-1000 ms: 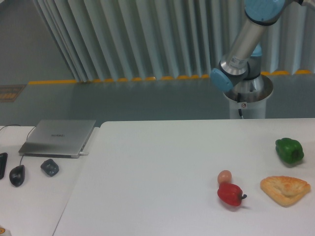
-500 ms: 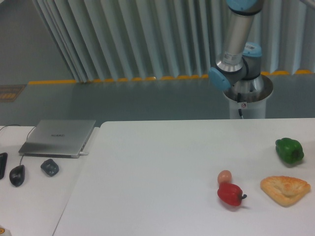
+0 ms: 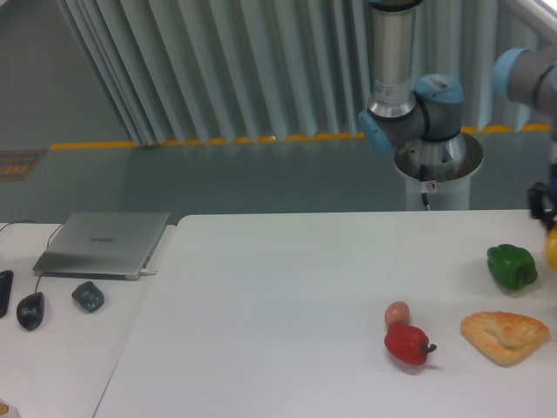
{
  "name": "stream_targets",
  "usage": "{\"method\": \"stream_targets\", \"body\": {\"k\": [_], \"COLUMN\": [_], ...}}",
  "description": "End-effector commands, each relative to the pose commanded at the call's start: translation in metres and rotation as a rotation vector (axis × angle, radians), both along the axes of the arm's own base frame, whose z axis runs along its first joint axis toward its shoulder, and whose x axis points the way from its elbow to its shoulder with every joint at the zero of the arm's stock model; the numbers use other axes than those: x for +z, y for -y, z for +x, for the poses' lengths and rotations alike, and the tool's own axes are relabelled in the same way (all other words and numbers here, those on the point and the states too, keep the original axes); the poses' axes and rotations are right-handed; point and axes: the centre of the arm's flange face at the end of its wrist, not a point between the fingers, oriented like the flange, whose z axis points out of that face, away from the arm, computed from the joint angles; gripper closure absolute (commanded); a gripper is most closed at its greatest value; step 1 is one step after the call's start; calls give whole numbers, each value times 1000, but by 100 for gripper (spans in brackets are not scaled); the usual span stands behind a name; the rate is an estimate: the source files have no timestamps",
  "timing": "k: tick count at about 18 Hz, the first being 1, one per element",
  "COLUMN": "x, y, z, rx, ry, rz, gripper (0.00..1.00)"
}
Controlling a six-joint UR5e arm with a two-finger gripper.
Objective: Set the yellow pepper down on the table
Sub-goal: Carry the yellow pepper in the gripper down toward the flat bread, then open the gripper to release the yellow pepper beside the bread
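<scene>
— Pleated grey curtain behind, yellow floor stripe, broad white table point(image 3: 278, 287) in front. Spotted the yellow pepper point(image 3: 552, 247) yet?

— Only a sliver, cut off at the right edge, just above and right of the green pepper point(image 3: 512, 266). Hanging over the table's right end, not visibly resting on it.

— And the gripper point(image 3: 543, 205)?

— Dark piece at the same edge, straight above that yellow sliver, mostly out of frame. Fingertips unseen, so impossible to say how far open or whether clamped on the pepper. Judging by the stacking, probably carrying it.

— Direction for the coming move?

— Leftward and down, likely. Plenty of bare white toward the middle; red pepper point(image 3: 407, 344), the small egg-like thing point(image 3: 397, 313) touching it, and the pastry point(image 3: 505, 336) crowd the right front. Long axis of the pepper not readable from so little.
</scene>
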Motion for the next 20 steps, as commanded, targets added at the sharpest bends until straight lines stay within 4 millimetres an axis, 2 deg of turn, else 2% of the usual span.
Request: {"method": "stream_targets", "body": {"k": [3, 7, 8, 14, 17, 18, 20], "x": [-17, -43, -49, -89, -107, -110, -110], "y": [-30, -37, -44, -57, -70, -75, -80], "z": [22, 37, 47, 47, 55, 57, 62], "rx": [-36, -112, -136, -172, -191, -192, -195], "ry": [2, 21, 26, -1, -28, -35, -47], "rz": [-2, -51, -60, -180, -223, -231, -222], "gripper": [72, 72, 72, 70, 70, 68, 53]}}
